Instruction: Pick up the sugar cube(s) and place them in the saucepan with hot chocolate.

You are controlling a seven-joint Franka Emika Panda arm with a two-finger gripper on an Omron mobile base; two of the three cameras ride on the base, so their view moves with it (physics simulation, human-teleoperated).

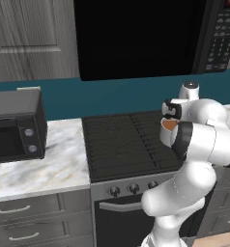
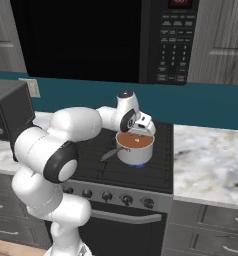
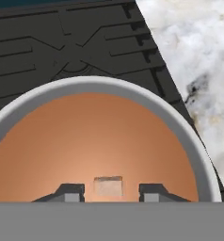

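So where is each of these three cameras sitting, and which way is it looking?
Left base view: behind the arm's left, facing the stove and toaster oven; the white arm fills the lower right.
Right base view: behind its right, facing the saucepan on the stove; the arm rises lower left.
Hand view: on the hand, looking down into the saucepan; two fingertips flank the sugar cube.
Both base views share stove and microwave.
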